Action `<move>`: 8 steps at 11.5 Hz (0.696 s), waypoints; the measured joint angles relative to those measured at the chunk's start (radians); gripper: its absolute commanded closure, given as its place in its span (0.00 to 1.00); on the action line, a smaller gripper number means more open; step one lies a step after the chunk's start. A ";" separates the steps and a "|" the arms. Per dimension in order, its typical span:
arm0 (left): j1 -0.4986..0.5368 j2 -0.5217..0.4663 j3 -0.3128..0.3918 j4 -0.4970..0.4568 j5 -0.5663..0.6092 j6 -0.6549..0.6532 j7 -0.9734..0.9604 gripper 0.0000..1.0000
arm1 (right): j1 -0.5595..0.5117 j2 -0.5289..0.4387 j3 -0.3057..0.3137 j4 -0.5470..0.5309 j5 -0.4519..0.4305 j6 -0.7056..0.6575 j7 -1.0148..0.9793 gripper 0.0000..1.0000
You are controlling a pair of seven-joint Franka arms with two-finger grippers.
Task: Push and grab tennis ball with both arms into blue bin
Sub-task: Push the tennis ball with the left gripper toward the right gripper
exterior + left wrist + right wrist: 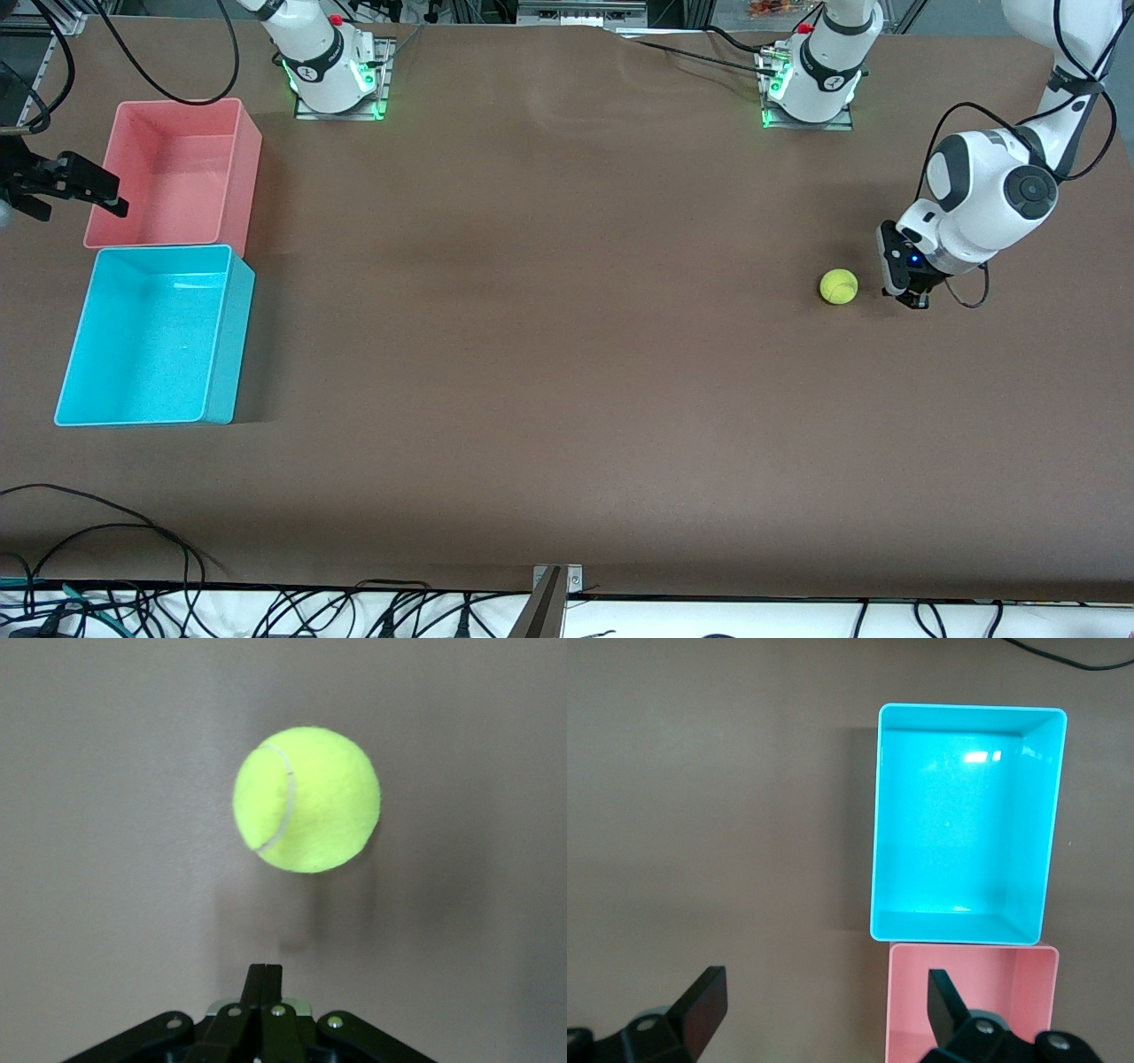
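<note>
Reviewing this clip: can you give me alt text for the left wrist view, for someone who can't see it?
A yellow-green tennis ball sits on the brown table just ahead of the left gripper, whose black fingers are shut together and not touching the ball. Nothing else shows in this view.

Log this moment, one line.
left gripper: shut, beside tennis ball | right gripper: open, waits | blue bin: empty

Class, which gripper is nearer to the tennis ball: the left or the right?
Left. The left gripper, shut, sits low beside the tennis ball without touching it. The right gripper, open, waits by the pink bin, at the right arm's end.
</note>
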State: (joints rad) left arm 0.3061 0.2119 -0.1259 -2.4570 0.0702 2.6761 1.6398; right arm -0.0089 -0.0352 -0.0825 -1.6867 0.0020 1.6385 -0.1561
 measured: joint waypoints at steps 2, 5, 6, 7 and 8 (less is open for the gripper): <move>0.000 0.006 0.000 -0.031 0.000 0.035 -0.001 1.00 | 0.000 0.000 0.000 0.000 0.000 0.000 0.000 0.00; 0.001 0.010 0.000 -0.065 0.000 0.072 -0.007 1.00 | 0.000 0.000 0.000 0.000 0.000 0.000 0.000 0.00; 0.002 0.010 0.000 -0.073 0.000 0.080 -0.007 1.00 | 0.000 0.000 0.000 0.000 0.000 0.000 0.000 0.00; 0.002 0.011 0.000 -0.080 0.000 0.085 -0.008 1.00 | 0.000 0.000 0.000 0.000 0.000 0.000 0.000 0.00; 0.002 0.011 0.000 -0.084 0.000 0.091 -0.009 1.00 | 0.000 0.000 0.000 0.000 0.000 0.000 0.000 0.00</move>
State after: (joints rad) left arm 0.3079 0.2226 -0.1260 -2.5405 0.0702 2.7672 1.6312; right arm -0.0089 -0.0352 -0.0825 -1.6867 0.0020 1.6385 -0.1561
